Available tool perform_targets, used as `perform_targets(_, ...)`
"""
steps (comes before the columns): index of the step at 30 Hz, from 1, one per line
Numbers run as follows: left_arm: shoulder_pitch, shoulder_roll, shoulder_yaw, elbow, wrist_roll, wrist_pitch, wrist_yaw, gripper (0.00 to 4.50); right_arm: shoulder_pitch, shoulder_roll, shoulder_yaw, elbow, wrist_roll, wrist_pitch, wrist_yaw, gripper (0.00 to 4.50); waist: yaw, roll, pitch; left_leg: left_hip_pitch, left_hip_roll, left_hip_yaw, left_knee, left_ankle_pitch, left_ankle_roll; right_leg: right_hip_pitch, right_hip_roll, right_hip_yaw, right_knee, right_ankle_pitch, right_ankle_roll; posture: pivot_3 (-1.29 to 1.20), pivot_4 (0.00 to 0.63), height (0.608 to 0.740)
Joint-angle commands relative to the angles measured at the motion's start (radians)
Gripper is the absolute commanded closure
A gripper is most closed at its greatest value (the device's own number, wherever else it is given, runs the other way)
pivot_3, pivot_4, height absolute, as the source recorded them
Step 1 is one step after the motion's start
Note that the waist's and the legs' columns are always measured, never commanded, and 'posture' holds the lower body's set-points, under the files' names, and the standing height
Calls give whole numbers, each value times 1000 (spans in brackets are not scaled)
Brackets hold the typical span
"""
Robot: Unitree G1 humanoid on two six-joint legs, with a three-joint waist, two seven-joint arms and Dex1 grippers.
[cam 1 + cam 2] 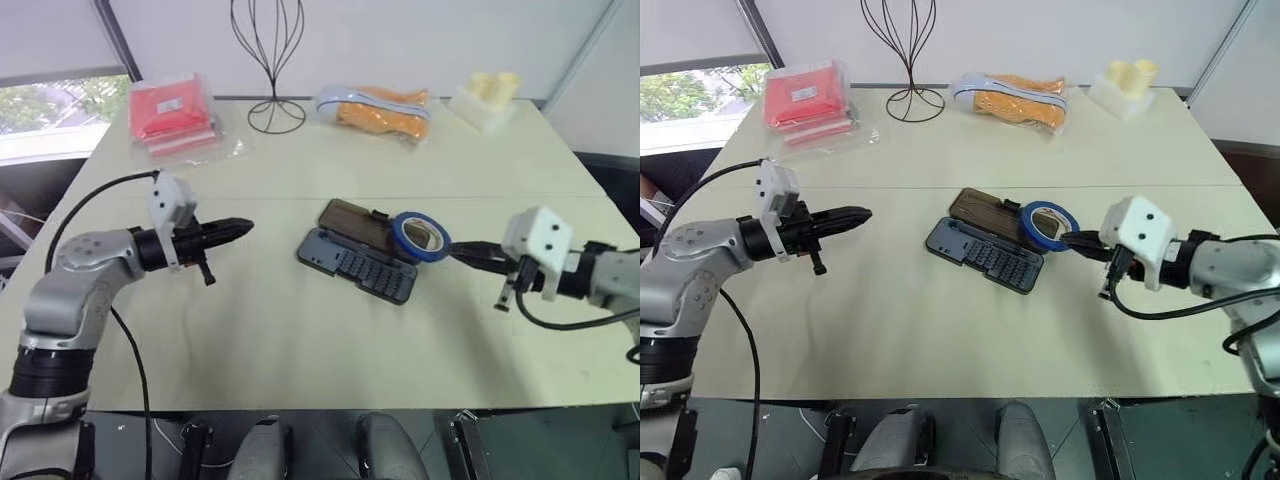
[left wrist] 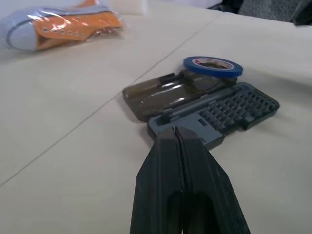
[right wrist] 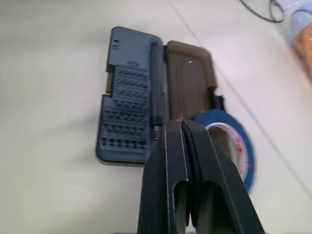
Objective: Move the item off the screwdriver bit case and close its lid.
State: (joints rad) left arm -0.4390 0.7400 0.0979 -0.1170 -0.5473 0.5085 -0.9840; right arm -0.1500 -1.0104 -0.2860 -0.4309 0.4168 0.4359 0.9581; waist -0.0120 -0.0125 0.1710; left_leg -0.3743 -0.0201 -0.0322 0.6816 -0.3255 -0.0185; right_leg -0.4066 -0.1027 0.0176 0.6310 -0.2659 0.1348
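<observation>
Tape (image 1: 421, 237) rests on open lid (image 1: 356, 222) of case (image 1: 360, 264); light, stiff ring, likely best pinched across its rim; left gripper (image 1: 238, 229) and right gripper (image 1: 1072, 240) both clenched, empty.

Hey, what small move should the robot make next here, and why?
Probably open the shut right end effector to pinch the blue tape ring with white core and lift it off the smoky brown translucent lid. The ring rests on the open lid's edge, blocking it from folding over the flat dark grey bit case.
</observation>
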Motion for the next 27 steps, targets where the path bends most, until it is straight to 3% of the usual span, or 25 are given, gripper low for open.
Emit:
perform_targets(1, -21, -11, -8, 14, 21, -35, -9, 4500, -14, -22, -45, -27, 16, 4, 5, 4459, -1, 0, 0, 0, 0, 0, 0, 0, 0, 0, 0, 0, 0, 0, 0, 0, 150, 740)
perform_targets(12, -58, -67, -26, 34, 39, -30, 5, 4500, -4, -13, -77, -44, 17, 31, -5, 4459, 1, 0, 0, -1, 0, 0, 0, 0, 0, 0, 0, 0, 0, 0, 0, 0, 150, 740)
perform_targets(27, -47, -67, -24, 18, 48, -19, 16, 4500, -33, -6, -23, -30, -6, 22, -26, 4459, 1, 0, 0, -1, 0, 0, 0, 0, 0, -1, 0, 0, 0, 0, 0, 0, 150, 740)
